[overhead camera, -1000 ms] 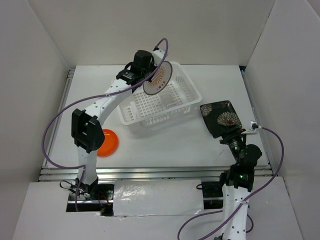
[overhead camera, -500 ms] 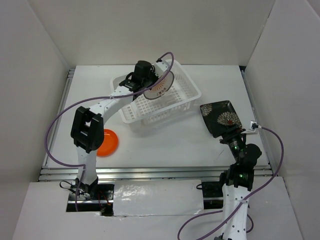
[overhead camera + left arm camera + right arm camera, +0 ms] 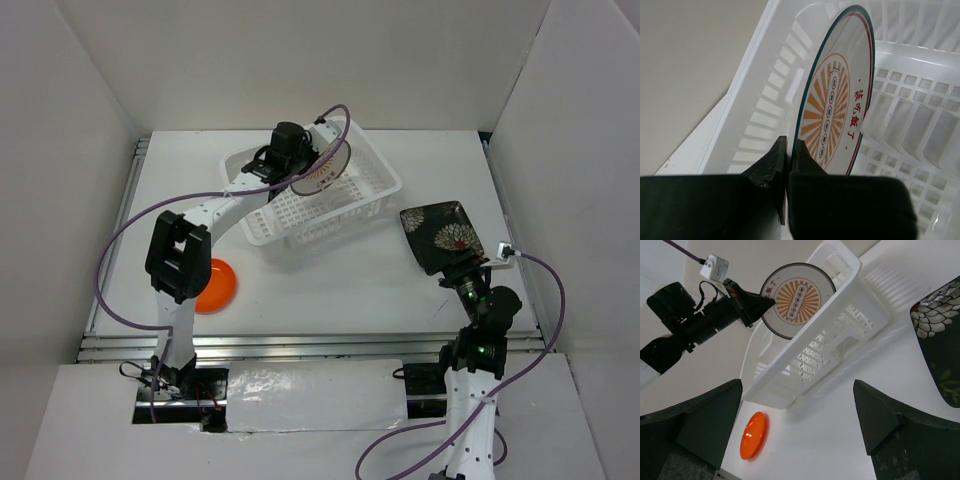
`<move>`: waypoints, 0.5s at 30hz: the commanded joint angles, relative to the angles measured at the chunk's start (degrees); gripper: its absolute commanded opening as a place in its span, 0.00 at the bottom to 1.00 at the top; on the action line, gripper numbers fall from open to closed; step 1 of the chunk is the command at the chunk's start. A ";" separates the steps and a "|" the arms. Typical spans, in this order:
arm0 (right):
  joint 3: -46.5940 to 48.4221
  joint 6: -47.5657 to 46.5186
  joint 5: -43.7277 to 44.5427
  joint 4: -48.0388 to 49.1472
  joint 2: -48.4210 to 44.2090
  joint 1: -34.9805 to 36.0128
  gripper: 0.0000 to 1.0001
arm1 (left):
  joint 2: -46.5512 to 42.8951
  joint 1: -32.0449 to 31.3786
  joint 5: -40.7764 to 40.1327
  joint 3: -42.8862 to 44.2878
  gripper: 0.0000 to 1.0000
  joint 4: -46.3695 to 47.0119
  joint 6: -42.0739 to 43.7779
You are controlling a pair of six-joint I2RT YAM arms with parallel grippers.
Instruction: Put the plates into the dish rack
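The white round plate with the orange sunburst (image 3: 322,170) is held on edge and tilted. Its decorated face is turned toward the right side of the table, and its rim spans only part of the white dish rack (image 3: 372,203). It is pinched at the rim by the left gripper (image 3: 788,143), whose dark fingers are closed to a thin slit on it. The plate is inside the rack's middle part, toward the far side, beside the slotted wall; whether it touches the floor cannot be told.

Compared with a second ago, the plate is carried lower and seen more edge-on, and the rack is shifted slightly toward the far left.

The rack is glossy gridded plastic with upright ribs. The plate is smooth, dark-rimmed, with red characters.

The right gripper (image 3: 458,270) is spread wide and empty, near the dark square flowered plate (image 3: 442,235), which lies flat. The small orange plate (image 3: 215,285) lies flat at the near left.
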 commanded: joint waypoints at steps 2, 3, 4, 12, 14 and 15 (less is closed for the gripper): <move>-0.13 -1.08 0.37 3.49 0.08 -0.19 1.00 | 1.06 0.19 -1.58 2.32 0.00 6.55 1.35; -0.21 -1.08 0.46 3.58 0.08 -0.28 1.00 | 1.06 0.19 -1.49 2.06 0.00 6.99 1.18; -0.30 -1.08 0.46 3.58 0.16 -0.28 1.00 | 1.15 0.19 -1.40 1.62 0.00 7.25 1.18; -0.39 -1.08 0.19 3.67 0.43 -0.19 1.00 | 2.38 0.10 -0.61 2.57 0.20 6.56 0.12; -0.30 -1.17 0.19 3.49 0.34 -0.28 1.00 | 2.82 0.02 -0.52 3.19 0.29 5.76 0.04; -0.21 -1.26 0.19 3.32 0.25 -0.28 1.00 | 3.00 0.02 -0.44 3.37 0.35 5.67 -0.05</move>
